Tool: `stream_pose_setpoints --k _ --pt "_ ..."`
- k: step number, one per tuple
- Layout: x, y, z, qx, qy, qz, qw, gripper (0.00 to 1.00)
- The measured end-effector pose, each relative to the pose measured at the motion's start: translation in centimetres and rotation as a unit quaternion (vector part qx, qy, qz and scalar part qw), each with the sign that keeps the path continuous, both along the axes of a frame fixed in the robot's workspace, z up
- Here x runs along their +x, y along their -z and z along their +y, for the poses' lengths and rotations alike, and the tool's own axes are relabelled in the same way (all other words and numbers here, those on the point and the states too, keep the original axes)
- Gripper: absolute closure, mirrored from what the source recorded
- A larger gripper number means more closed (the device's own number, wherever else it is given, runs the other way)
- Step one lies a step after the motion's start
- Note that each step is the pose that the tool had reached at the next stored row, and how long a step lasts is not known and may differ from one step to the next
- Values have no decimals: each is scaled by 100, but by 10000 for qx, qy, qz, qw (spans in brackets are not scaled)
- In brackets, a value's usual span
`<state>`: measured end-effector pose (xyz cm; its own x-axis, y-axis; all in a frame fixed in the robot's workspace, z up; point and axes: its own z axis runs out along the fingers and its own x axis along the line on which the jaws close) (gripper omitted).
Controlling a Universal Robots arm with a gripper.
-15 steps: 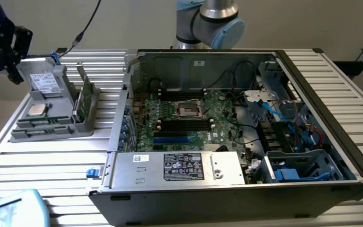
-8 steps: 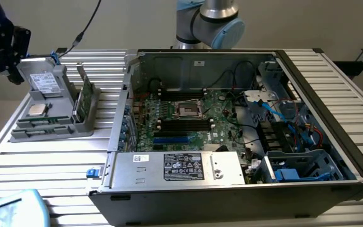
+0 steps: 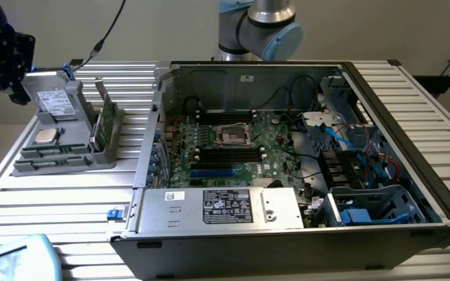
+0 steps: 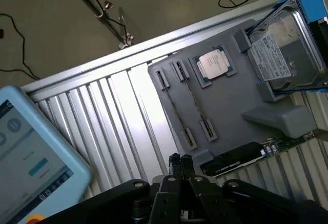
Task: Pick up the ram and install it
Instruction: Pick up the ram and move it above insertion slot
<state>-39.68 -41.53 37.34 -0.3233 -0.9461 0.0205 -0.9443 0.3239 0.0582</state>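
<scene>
The ram (image 4: pixel 192 102) is a thin dark stick standing on edge between the clips of a grey holder tray (image 4: pixel 241 93); in the exterior view the ram (image 3: pixel 51 151) shows as a green strip on that tray (image 3: pixel 30 167). My gripper (image 4: pixel 179 161) hovers above the tray's edge with its fingers shut together and nothing between them. From outside, the gripper (image 3: pixel 12 85) hangs at the exterior view's far left, above the tray's far end. The open computer case (image 3: pixel 397 146) stands to the exterior view's right, its motherboard's black slots (image 3: pixel 225 155) facing up.
The tray also carries a hard drive (image 4: pixel 287 55), a processor chip (image 4: pixel 212 65) and a taller green card (image 3: pixel 104 123). A light-blue tablet (image 3: pixel 10 254) lies at the slatted table's near corner. A power supply (image 3: pixel 221 205) fills the case's front, and cables run inside it.
</scene>
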Motion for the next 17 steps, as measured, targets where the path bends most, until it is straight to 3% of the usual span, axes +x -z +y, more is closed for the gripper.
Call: stream_pose_setpoints --k 4,8,13,17 --pt "0 7 0 26 -364 0 9993 90" --pt "0 13 0 60 -727 0 9973 90" --pt "0 23 0 113 -1177 -1 9930 90" --pt "0 31 0 146 -1528 8 9881 90"
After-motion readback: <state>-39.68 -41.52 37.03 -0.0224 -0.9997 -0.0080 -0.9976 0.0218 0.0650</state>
